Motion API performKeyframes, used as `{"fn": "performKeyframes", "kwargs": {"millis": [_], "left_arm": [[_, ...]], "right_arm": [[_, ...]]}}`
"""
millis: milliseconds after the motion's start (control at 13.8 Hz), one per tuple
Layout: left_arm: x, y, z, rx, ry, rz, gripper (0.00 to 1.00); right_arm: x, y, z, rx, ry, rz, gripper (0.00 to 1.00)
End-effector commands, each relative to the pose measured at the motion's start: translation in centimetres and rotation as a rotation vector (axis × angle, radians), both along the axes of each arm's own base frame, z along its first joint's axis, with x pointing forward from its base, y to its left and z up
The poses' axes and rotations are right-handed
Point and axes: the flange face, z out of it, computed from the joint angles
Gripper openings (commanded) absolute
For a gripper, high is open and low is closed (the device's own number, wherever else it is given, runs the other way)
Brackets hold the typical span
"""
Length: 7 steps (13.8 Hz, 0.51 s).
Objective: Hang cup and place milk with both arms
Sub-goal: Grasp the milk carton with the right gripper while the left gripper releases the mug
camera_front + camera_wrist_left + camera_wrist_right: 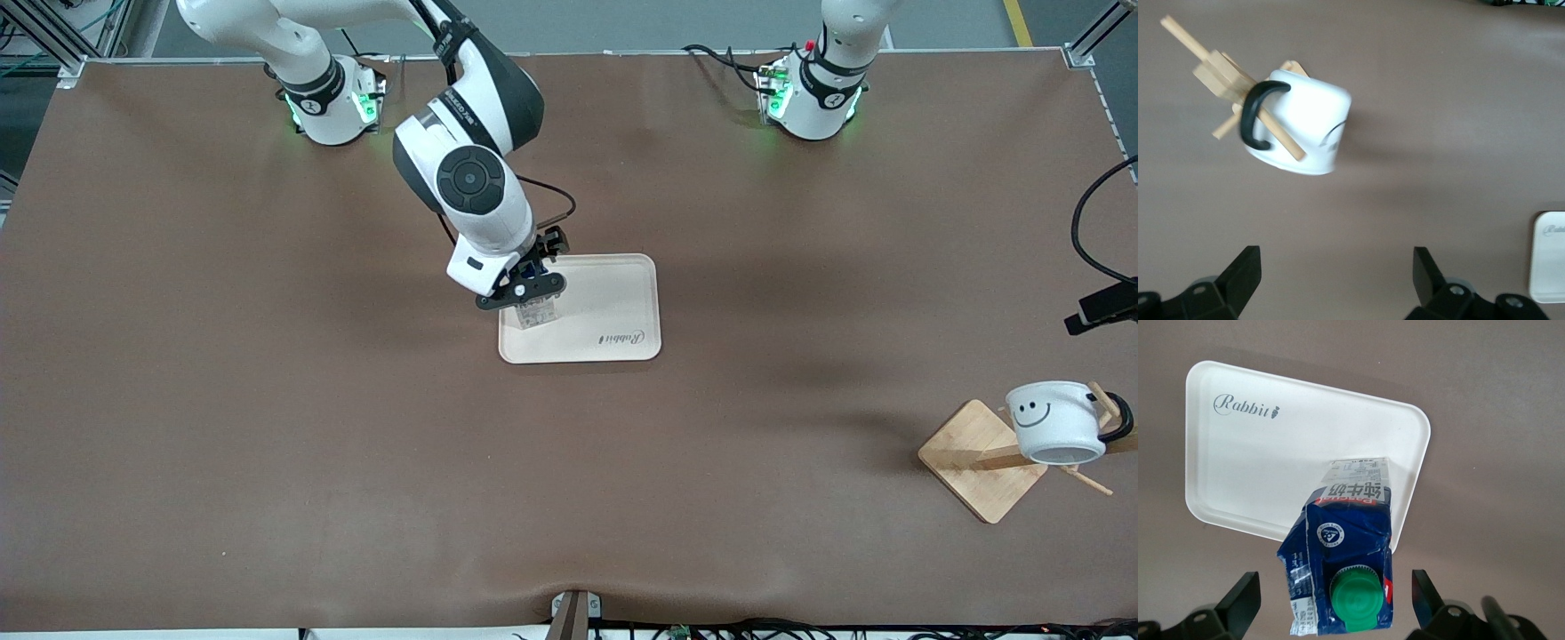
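The milk (536, 311), a dark-blue carton with a green cap, stands upright on the cream tray (613, 302), by the tray's edge toward the right arm's end. My right gripper (524, 298) is over it. In the right wrist view the gripper (1336, 593) is open, with its fingers (1245, 590) apart from the milk (1348, 520) on either side. The white smiley cup (1053, 418) hangs by its black handle on the wooden rack (978, 458). My left gripper (1337, 273) is open and empty, above the table beside the cup (1308, 123).
The tray (1271, 467) carries a "Rabbit" print, and its corner shows in the left wrist view (1548, 253). The rack (1218, 73) stands near the left arm's end of the table, toward the front camera. A black cable (1080, 222) loops at that end.
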Motion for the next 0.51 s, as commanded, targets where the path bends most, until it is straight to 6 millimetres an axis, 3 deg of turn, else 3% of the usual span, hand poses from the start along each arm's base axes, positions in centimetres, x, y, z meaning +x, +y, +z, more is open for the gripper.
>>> {"fn": "performKeyframes", "kwargs": {"millis": [0, 434], "left_arm": [[-1.1, -2.4, 1.9, 0.006, 0.007, 0.045, 1.00], [-1.7, -4.7, 3.1, 0.027, 0.012, 0.029, 1.00]], "right_arm": [[0.1, 0.1, -0.2, -0.005, -0.016, 0.043, 1.00], [-0.4, 0.8, -1.5, -0.027, -0.014, 0.072, 1.00]]}}
